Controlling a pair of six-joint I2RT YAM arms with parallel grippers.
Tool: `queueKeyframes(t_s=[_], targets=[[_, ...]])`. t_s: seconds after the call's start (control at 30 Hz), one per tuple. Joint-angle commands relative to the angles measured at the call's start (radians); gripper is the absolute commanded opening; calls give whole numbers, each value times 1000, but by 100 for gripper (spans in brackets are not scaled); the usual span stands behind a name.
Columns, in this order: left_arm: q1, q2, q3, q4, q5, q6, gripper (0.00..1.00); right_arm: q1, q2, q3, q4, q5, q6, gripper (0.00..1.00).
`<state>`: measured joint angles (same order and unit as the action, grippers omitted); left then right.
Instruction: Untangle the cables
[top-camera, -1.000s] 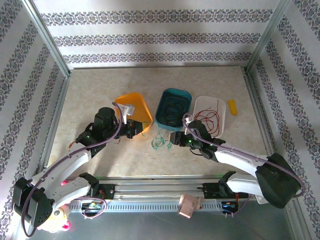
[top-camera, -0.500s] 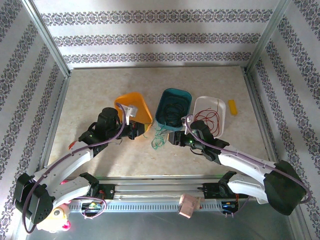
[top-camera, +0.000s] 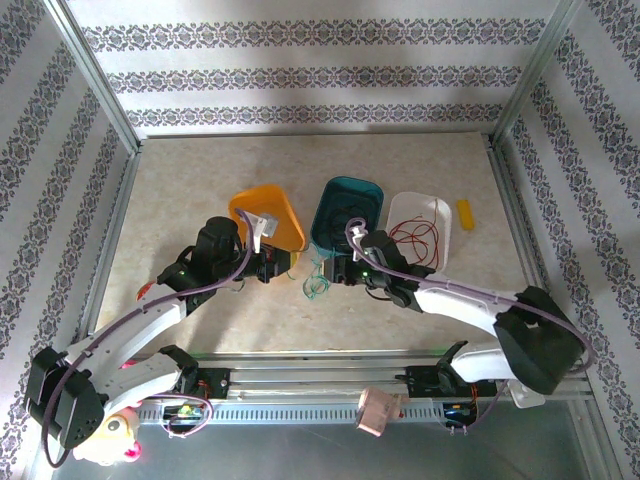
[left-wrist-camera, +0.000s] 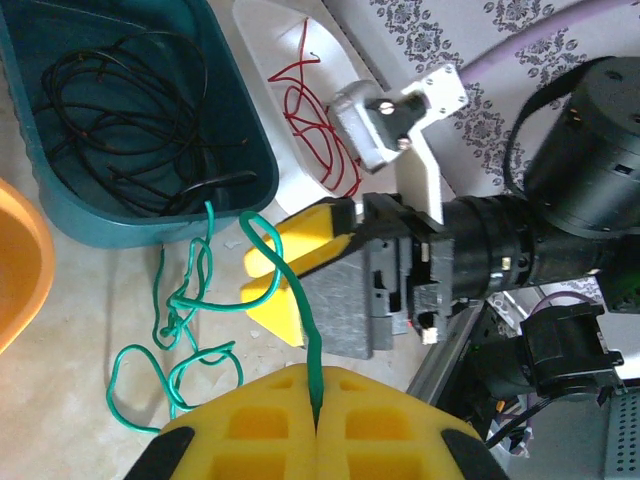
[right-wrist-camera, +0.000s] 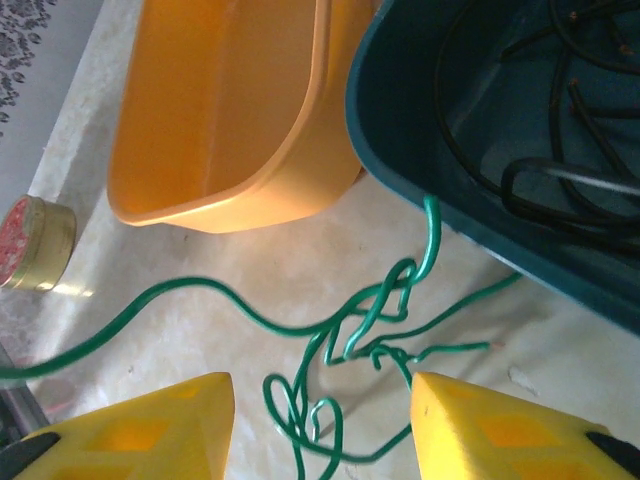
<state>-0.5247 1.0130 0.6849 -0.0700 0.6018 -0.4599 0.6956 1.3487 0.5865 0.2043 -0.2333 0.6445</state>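
Green cables (right-wrist-camera: 370, 320) lie in a loose knot on the table (top-camera: 200, 190), just in front of the gap between the orange bin (top-camera: 262, 205) and the teal bin (top-camera: 373, 190). One strand reaches up to the teal bin's near wall. Another strand runs from the knot to the left gripper (left-wrist-camera: 318, 388), whose yellow fingers are pressed together with the green wire pinched between them. The right gripper (right-wrist-camera: 320, 395) hovers low over the knot with its fingers parted, one on each side of the loops, gripping nothing. The two grippers face each other, near but apart. Black cables (left-wrist-camera: 120, 110) are coiled inside the teal bin. Red cables (top-camera: 420, 238) lie in the white tray (top-camera: 446, 212), just right of the teal bin. A small yellow block (top-camera: 465, 214) sits on the table beside the tray.
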Motion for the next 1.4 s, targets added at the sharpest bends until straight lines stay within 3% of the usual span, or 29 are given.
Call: queueKeyframes(t_s=[0.0,0.2,0.37,0.5,0.73,1.13,1.23,1.37], targets=[[-18,-24,6,-22,3,21,0,-10,54,45,64,-23,3,49],[-23,-23,7,-24,16,21,0,-57,114,49,134,-17,53,38],[-25,-23,7,-31,11,21,0,-77,144,52,148,-21,74,12],[-24,-29,11,-60,-20,39,0,-80,136,39,155,-23,90,2],[-24,-92,22,-170,-179,112,0,-99,49,-21,139,-7,105,0],[-24,-175,72,-364,-333,276,0,-148,-200,-188,27,109,117,0],[-24,-171,84,-356,-339,298,0,-150,-240,-201,-15,111,96,0],[-25,-128,100,-343,-275,320,0,-142,-244,-208,-8,23,74,1]])
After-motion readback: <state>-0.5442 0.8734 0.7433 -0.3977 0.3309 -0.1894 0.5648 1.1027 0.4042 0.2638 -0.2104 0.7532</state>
